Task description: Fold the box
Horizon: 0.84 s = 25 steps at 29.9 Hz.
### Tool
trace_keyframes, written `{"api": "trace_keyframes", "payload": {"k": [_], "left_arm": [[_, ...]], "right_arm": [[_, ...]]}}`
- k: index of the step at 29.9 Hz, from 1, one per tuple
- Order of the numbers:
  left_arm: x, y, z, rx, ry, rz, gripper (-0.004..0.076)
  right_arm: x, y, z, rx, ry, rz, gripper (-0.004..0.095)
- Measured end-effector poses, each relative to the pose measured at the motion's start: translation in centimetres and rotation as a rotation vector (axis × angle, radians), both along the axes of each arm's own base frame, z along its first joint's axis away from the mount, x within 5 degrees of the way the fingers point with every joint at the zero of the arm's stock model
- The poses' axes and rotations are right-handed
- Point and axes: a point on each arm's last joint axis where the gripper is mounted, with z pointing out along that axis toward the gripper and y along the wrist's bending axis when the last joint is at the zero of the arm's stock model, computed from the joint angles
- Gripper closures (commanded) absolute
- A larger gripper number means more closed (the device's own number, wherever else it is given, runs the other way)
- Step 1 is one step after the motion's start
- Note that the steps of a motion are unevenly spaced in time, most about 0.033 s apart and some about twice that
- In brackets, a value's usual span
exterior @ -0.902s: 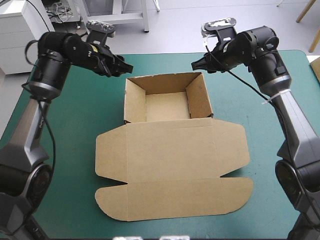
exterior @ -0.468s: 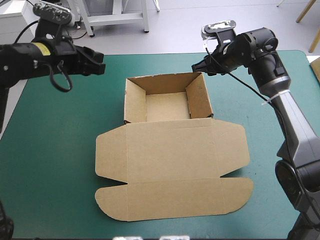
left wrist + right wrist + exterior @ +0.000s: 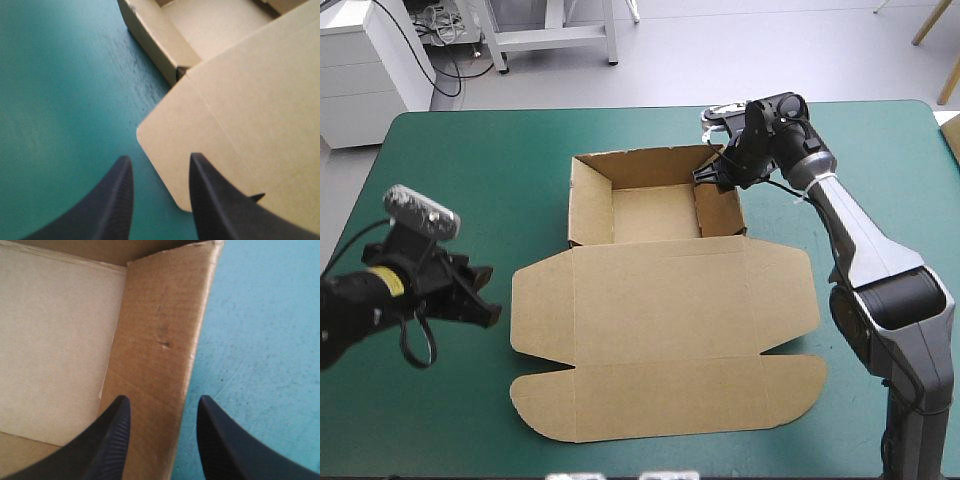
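The brown box point(image 3: 660, 300) lies mid-table as an open tray point(image 3: 655, 215) with raised walls, its lid point(image 3: 660, 345) spread flat toward the near edge. My left gripper point(image 3: 488, 308) hovers high beside the lid's left flap point(image 3: 200, 130). Its fingers stand open, and the flap's rounded corner lies just ahead of them point(image 3: 160, 156). My right gripper point(image 3: 708, 177) is at the far end of the tray's right wall point(image 3: 160, 335). It is open, one finger over the tray's inside and one over the teal-green cover point(image 3: 162, 397).
Teal-green cover point(image 3: 440, 190) shows on all sides of the box. The table's far edge point(image 3: 620, 108) runs just behind the tray, and its left edge point(image 3: 350, 220) is close behind my left arm.
My left arm swung from the far left of the table down toward the near left, beside the lid's flap. My right gripper dropped in onto the tray's right wall.
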Motion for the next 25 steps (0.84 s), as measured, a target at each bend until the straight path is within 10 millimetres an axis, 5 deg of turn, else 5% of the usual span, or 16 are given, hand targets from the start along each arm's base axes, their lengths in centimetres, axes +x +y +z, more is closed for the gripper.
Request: {"api": "trace_keyframes", "payload": {"k": [6,11,15,21,25], "left_arm": [[-4.0,1.4,-7.3,-0.013,-0.044,0.018,0.0733],[-6.4,2.2,-11.8,-0.056,-0.083,0.052,0.0731],[-7.5,2.6,-13.3,-0.108,-0.121,0.086,0.0731],[-8.3,2.8,-14.3,-0.152,-0.150,0.112,0.0731],[-8.3,2.9,-14.4,-0.160,-0.157,0.116,0.0731]], "right_arm": [[1.3,0.4,-3.4,-0.021,0.066,0.000,0.0514],[1.6,0.6,-4.3,-0.026,0.079,0.000,0.0661],[1.7,0.5,-4.5,-0.040,0.079,-0.001,0.0923],[2.2,-0.3,-4.6,-0.054,0.064,-0.033,0.0930],[3.1,-3.8,-4.7,-0.052,0.075,-0.100,0.0930]]}}
